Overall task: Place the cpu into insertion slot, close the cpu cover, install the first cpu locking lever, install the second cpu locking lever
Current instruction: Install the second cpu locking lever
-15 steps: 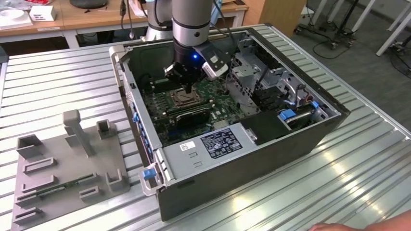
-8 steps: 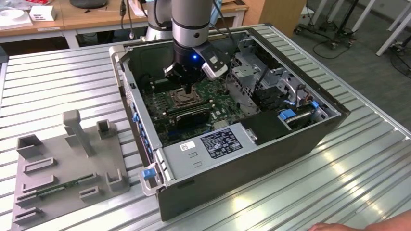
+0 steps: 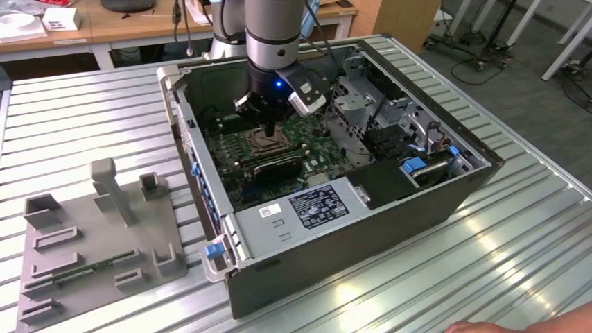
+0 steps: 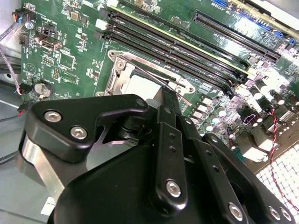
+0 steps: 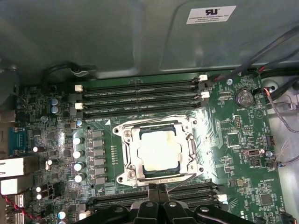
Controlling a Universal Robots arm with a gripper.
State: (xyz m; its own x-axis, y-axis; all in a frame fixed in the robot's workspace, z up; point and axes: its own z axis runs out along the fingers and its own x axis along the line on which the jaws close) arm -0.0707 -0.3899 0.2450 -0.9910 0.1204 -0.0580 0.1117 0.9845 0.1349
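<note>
One chip matters here: the cpu (image 5: pixel 160 150) already lies flat in the insertion slot (image 5: pixel 127 177) at the middle of the green circuit board (image 5: pixel 243 154), with the cpu cover (image 5: pixel 190 150) folded down around it as a frame, so its pale top shows through the cut-out. The hand (image 5: pixel 159 190) hangs just at the slot's edge, its fingers pressed together to a narrow tip, holding nothing, likely to work a thin locking lever (image 5: pixel 180 183) beside the cover.

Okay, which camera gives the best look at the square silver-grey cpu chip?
The first wrist view: the square silver-grey cpu chip faces the camera unobstructed. The second wrist view shows part of it behind the gripper; the exterior view shows it small.
</note>
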